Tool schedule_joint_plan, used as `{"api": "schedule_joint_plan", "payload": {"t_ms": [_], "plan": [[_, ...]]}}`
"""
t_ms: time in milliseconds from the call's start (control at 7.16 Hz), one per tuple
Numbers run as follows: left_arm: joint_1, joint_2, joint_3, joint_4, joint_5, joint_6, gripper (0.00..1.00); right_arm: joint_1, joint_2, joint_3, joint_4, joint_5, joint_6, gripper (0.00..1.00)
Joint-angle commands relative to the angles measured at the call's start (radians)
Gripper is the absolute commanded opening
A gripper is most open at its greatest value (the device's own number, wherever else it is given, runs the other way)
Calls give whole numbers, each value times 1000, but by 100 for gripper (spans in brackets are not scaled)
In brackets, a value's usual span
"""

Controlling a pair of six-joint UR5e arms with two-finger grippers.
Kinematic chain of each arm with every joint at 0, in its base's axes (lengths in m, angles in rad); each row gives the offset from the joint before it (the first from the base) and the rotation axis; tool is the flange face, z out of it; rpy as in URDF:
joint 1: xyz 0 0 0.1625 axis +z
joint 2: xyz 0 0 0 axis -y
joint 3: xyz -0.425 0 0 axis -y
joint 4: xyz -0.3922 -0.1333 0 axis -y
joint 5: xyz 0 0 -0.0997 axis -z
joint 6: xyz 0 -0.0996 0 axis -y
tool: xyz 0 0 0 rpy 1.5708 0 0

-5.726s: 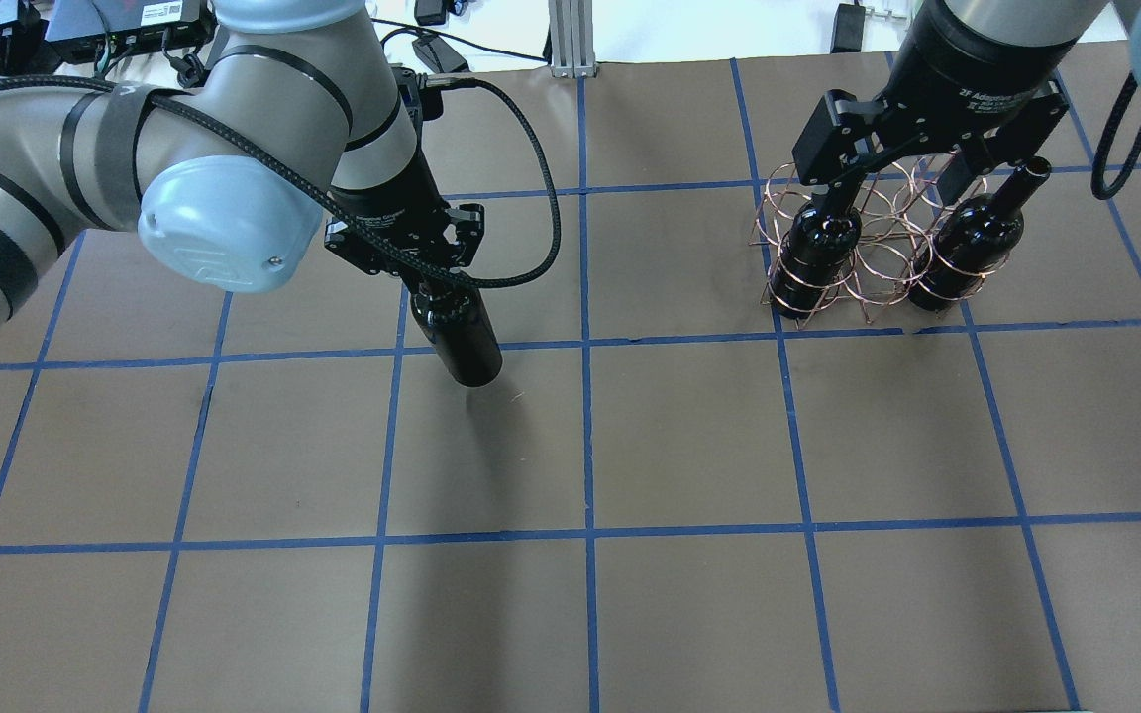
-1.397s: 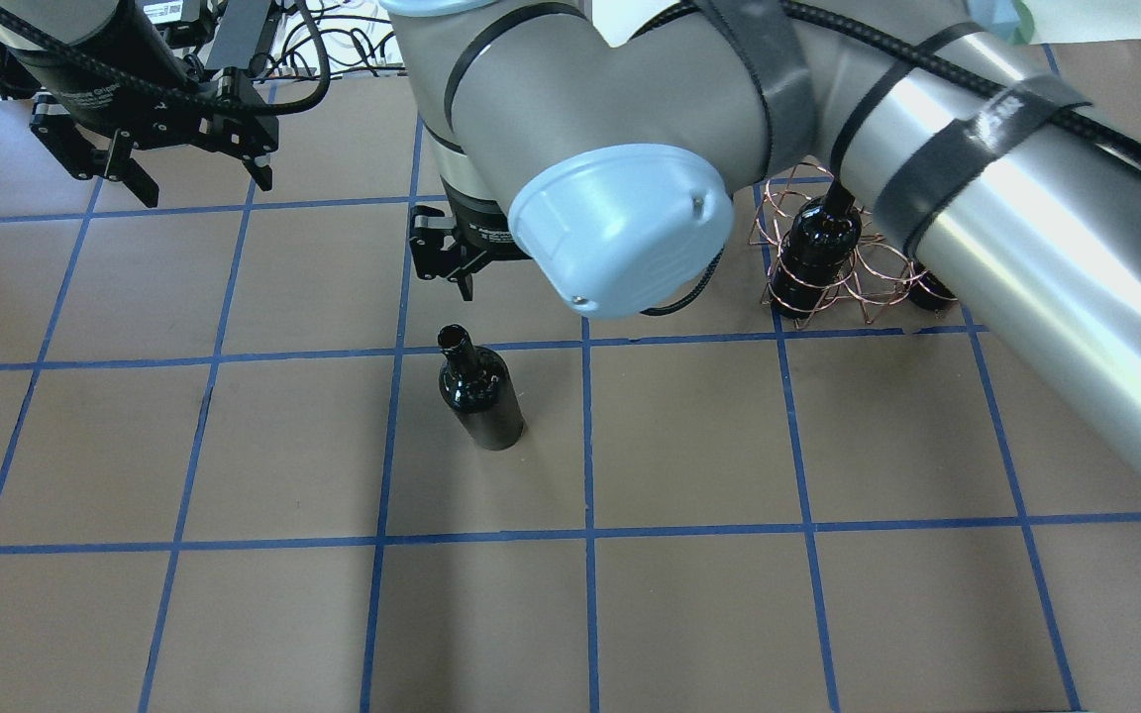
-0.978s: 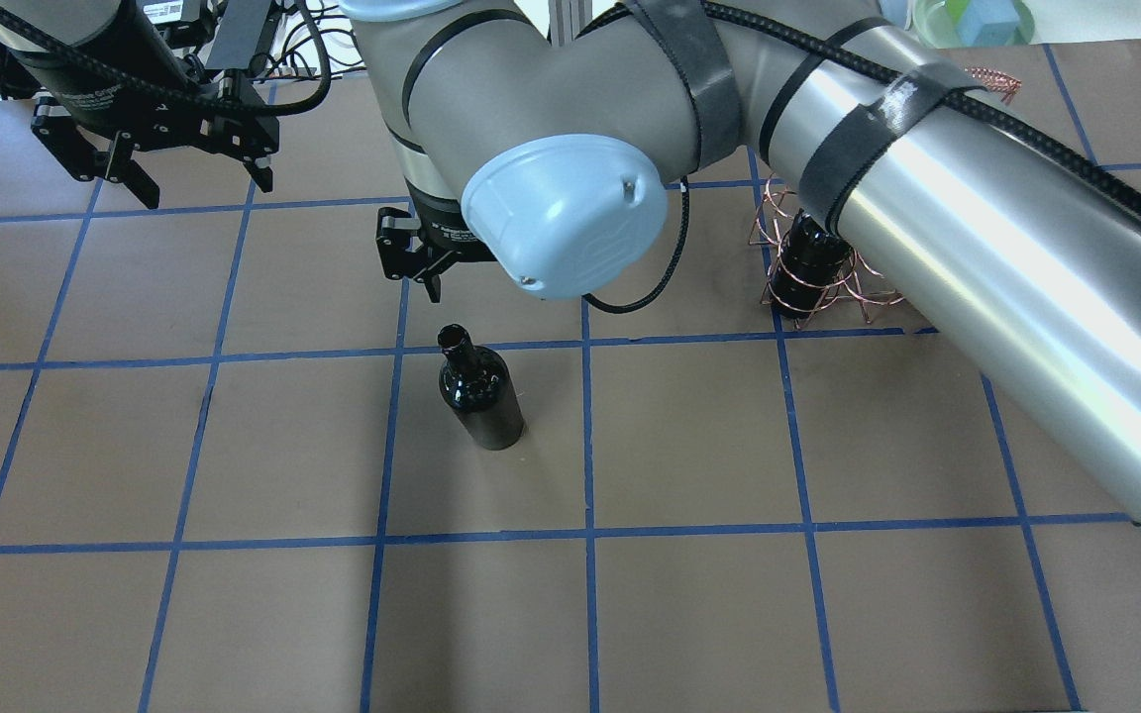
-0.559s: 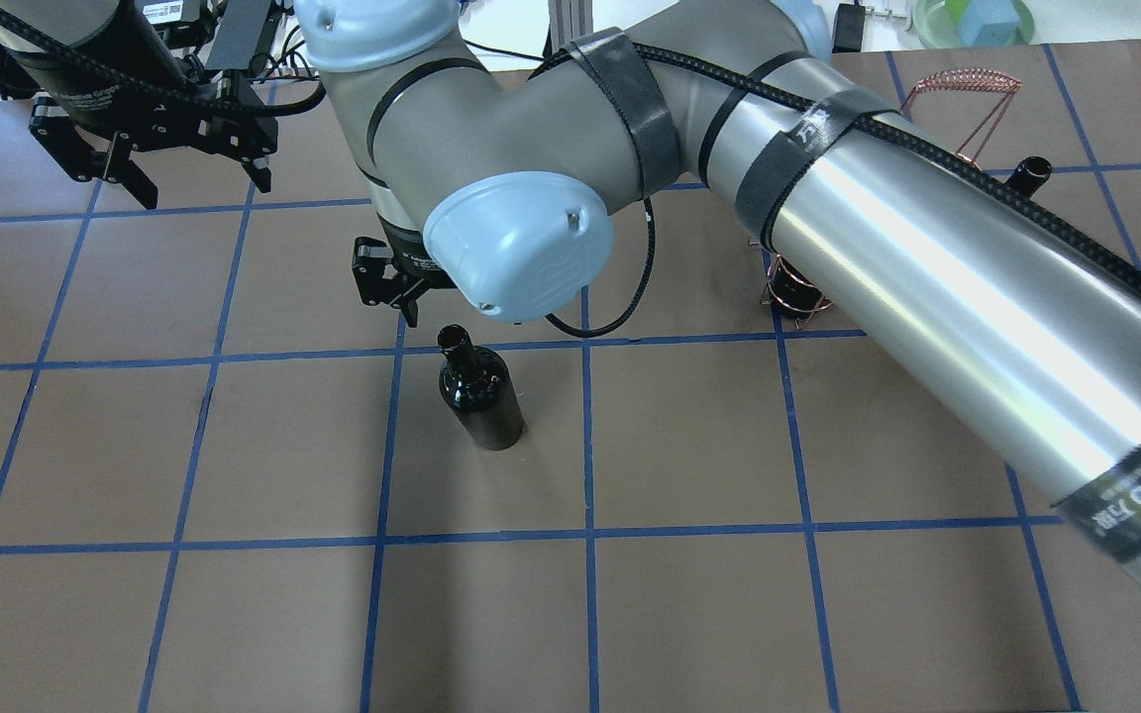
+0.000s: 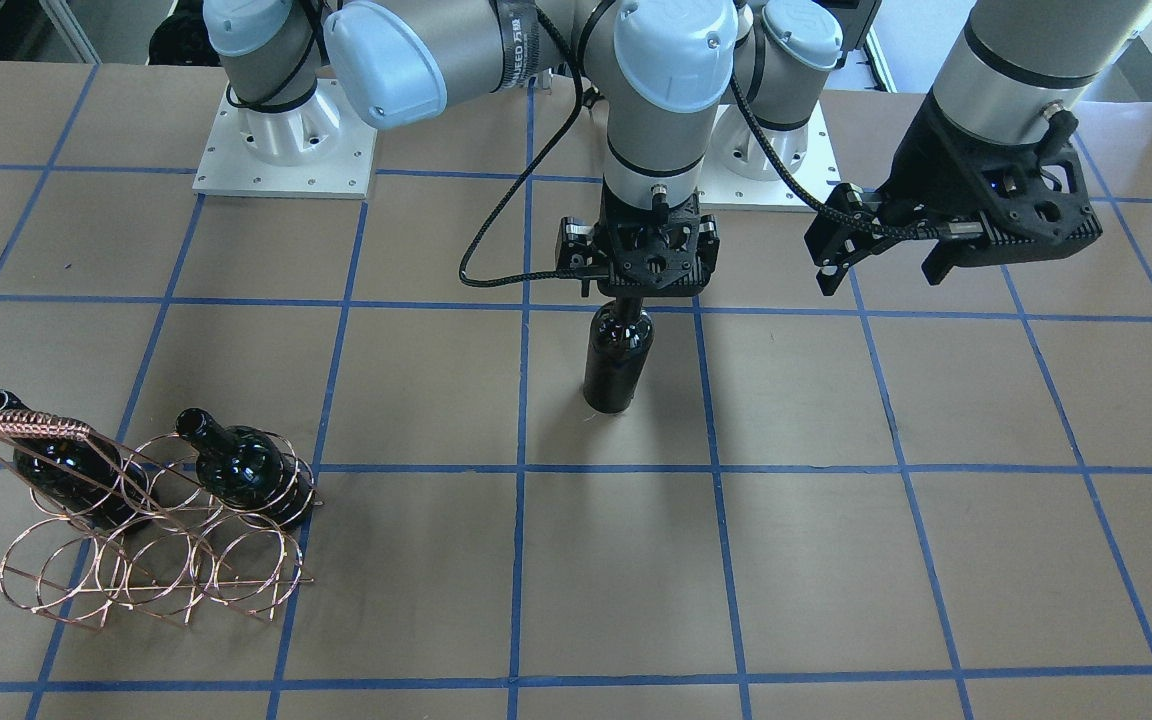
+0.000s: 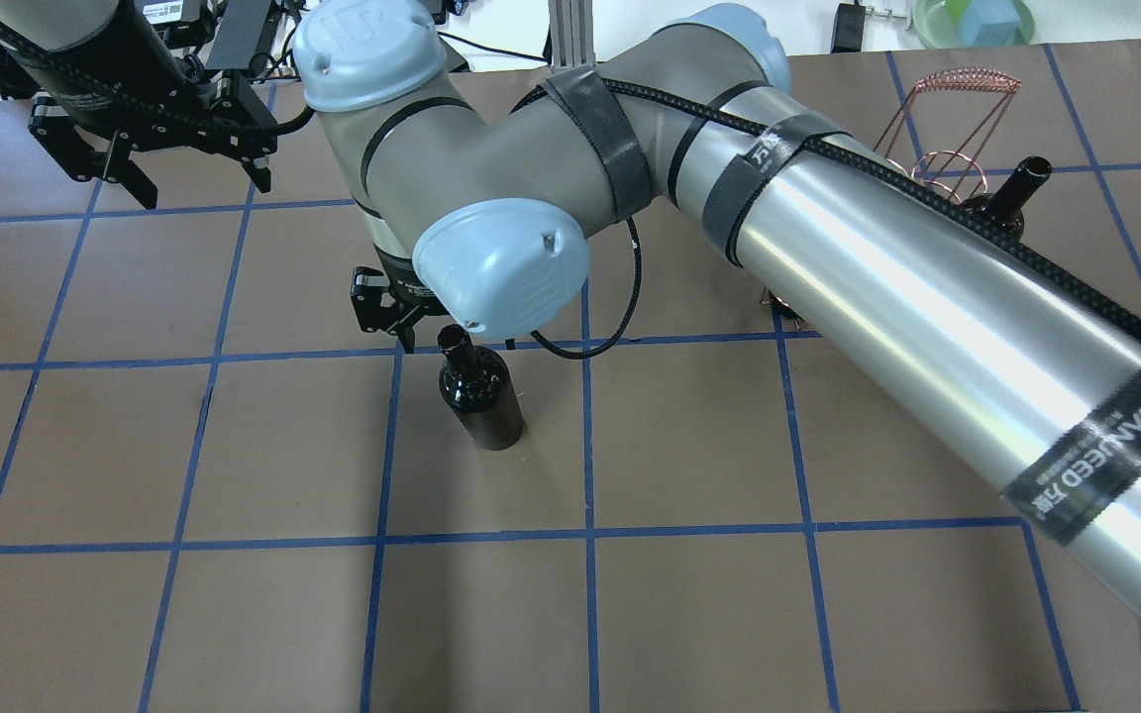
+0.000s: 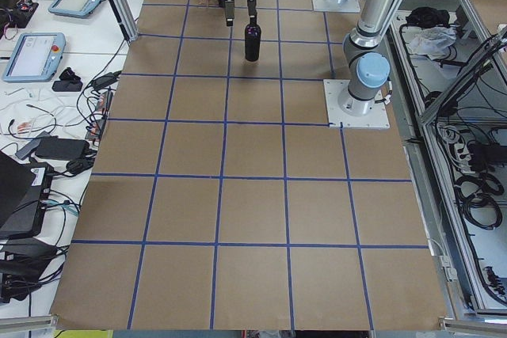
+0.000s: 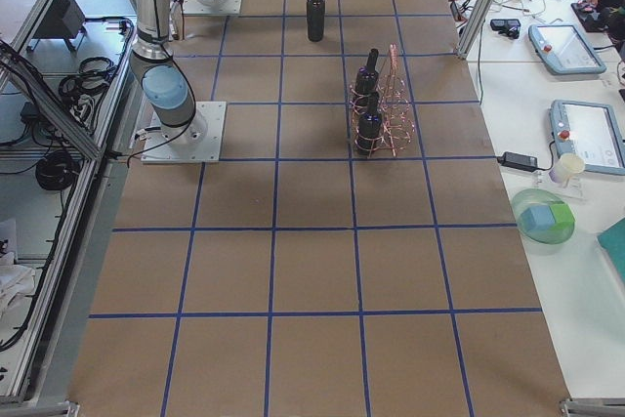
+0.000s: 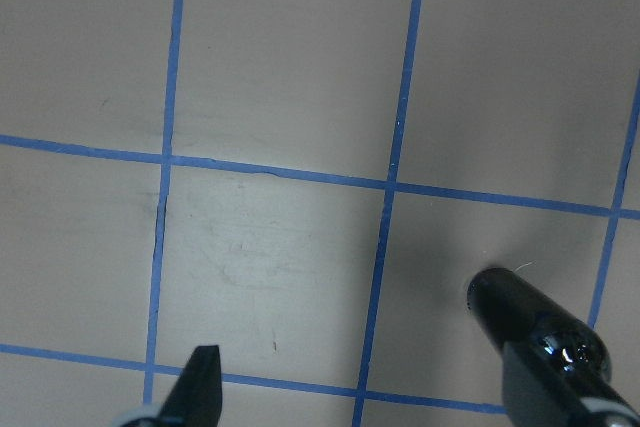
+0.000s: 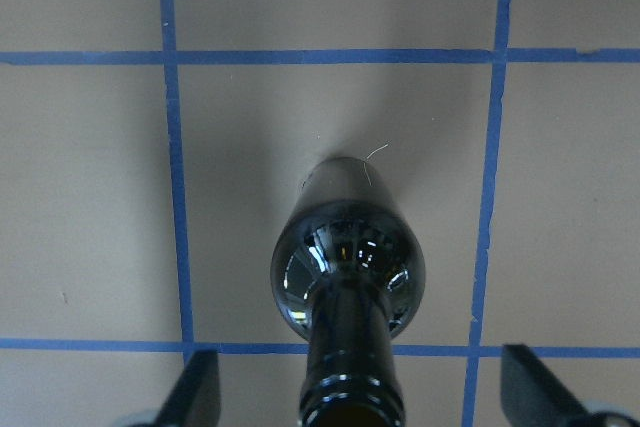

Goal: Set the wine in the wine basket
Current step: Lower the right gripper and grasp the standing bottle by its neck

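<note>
Straddling wine [image 10: 348, 257] with gaps: right hand [image 10: 365, 385]

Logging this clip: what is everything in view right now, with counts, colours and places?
free wine bottle: one, near-black, upright near the table's middle.
basketed wine bottles: two, near-black, in the wine basket.
wine basket: one, copper wire, on the robot's right side of the table.
table: one, brown with a blue tape grid.
green bowl: one, holding a blue block, on the side bench.
left gripper: one, black, open and empty, raised on the robot's left.
right gripper: one, black, open, fingers either side of the free wine bottle's neck.
</note>
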Motion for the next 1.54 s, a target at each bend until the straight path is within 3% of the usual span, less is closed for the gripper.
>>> {"api": "schedule_joint_plan", "payload": {"t_ms": [0, 140, 279, 419, 559, 978, 1117, 1257, 1397], "plan": [[-1, 0, 0, -6, 0, 0, 100, 10, 7, 20, -6, 0, -7, 96], [-1, 2, -3, -41, 6, 0, 100, 10, 5, 23, -9, 3, -5, 96], [4, 2, -3, -35, 18, 0, 100, 10, 4, 23, -9, 2, -5, 85], [2, 2, -3, -38, 21, -2, 100, 9, 1, 21, -10, 3, -8, 53], [2, 2, -8, -47, 107, 0, 100, 9, -1, 21, -12, 0, -5, 45], [-6, 2, -18, -41, 124, -2, 100, 9, 1, 23, -36, -15, -2, 48], [-7, 7, -17, -36, 74, -9, 100, 9, 1, 23, -36, -17, -2, 62], [-6, 10, -17, -29, -17, -12, 100, 9, 1, 23, -36, -20, -7, 64], [-3, 10, -17, -29, -15, -12, 100, 9, 1, 23, -38, -20, -11, 60]]}}
